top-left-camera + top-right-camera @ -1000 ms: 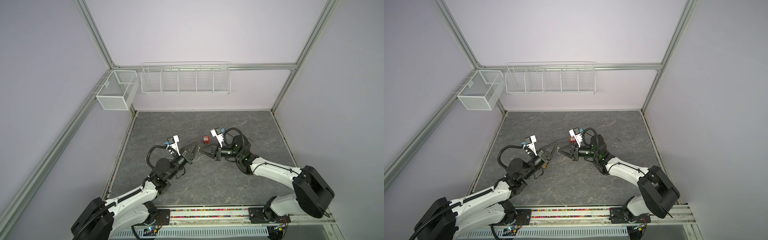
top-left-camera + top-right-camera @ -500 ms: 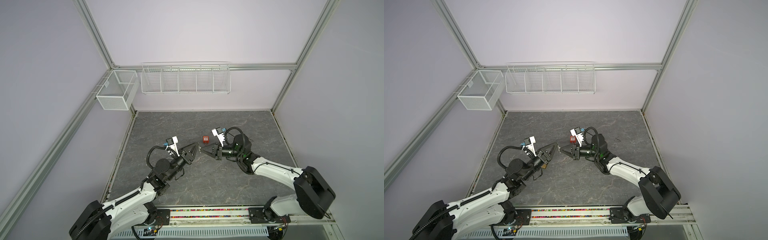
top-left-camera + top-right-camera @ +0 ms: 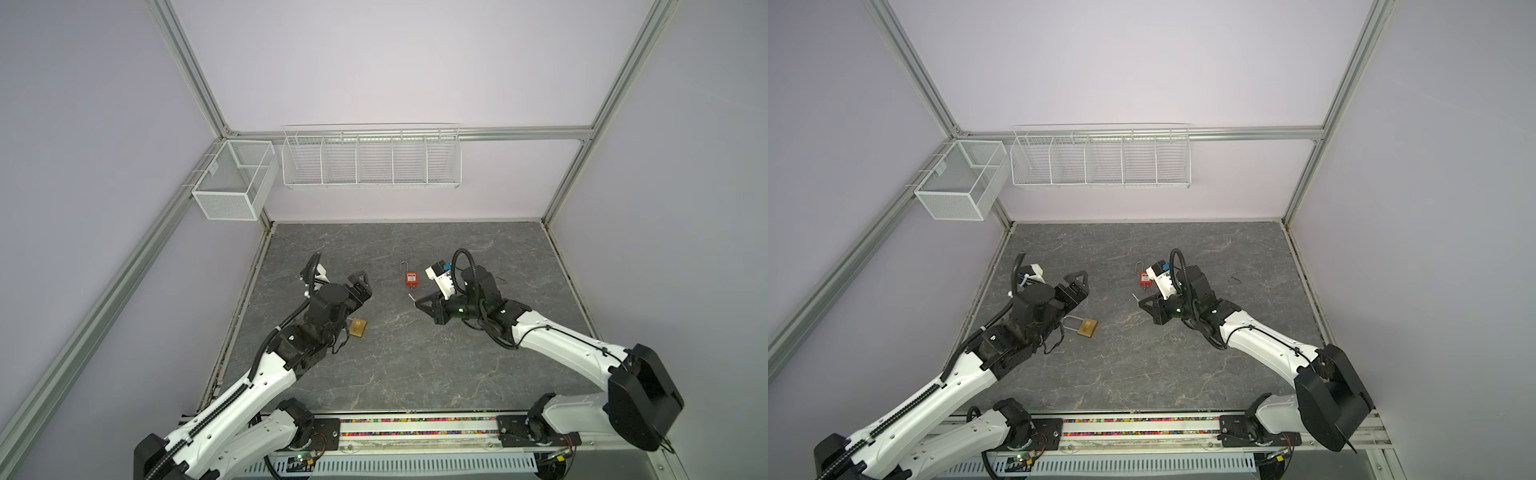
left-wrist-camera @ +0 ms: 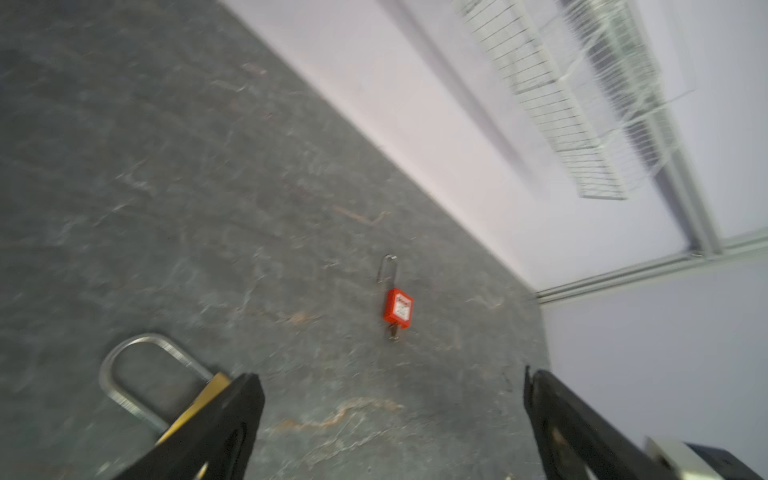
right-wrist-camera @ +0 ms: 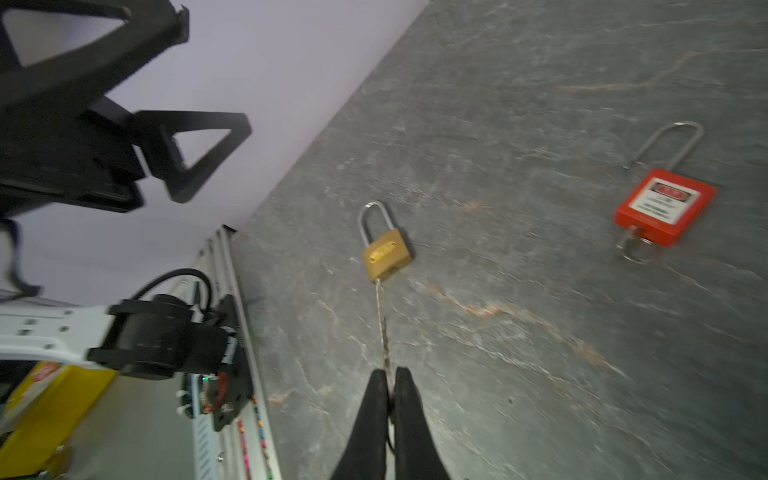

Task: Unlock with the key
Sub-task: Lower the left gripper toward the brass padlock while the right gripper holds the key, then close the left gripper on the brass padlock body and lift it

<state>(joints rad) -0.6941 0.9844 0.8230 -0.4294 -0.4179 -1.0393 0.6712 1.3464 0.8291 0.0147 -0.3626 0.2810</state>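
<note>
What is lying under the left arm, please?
A brass padlock lies on the table, partly under the left arm. In a top view its body shows, but the arm covers most of its shackle.

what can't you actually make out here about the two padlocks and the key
- brass padlock: its shackle looks latched in the right wrist view. In the left wrist view, a finger of the left gripper covers its body.
- key: its head is hidden between the right gripper fingers.
- red padlock: label text too small and blurred in every view.
</note>
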